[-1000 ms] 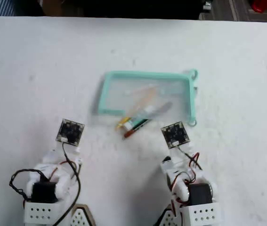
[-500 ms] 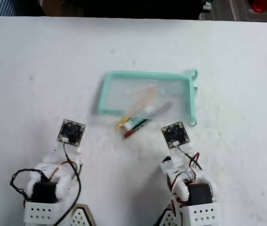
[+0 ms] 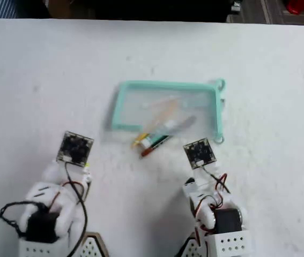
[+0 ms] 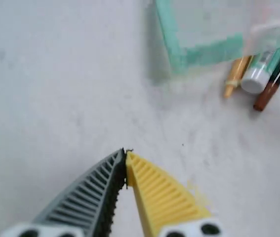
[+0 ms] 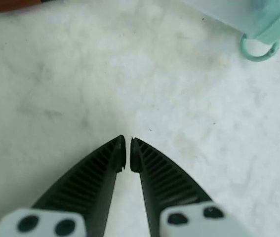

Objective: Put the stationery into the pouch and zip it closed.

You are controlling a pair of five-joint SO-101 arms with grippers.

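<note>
Two arms, seen from above, sit at the white table's (image 3: 44,64) near edge. The teal pouch (image 3: 168,104) lies mid-table with bare surface all round and stationery (image 3: 154,140) jutting from its near side.

Left wrist view: the left gripper (image 4: 125,153) has its tips together and is empty.

Right wrist view: the right gripper (image 5: 128,143) is likewise closed and empty, near the pouch's loop (image 5: 256,58).

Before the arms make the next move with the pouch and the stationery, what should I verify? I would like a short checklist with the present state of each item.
1. Left claw free: ok, shut, holding nothing.
2. Right claw free: ok, shut, holding nothing.
3. Claws open for a grasp: not ok.
4. Stationery fully inside pouch: not ok, ends stick out of its near edge.
5. Pouch zipped: not ok, since those ends stick out.
6. Pouch flat on table: ok, as far as the high view shows.
</note>
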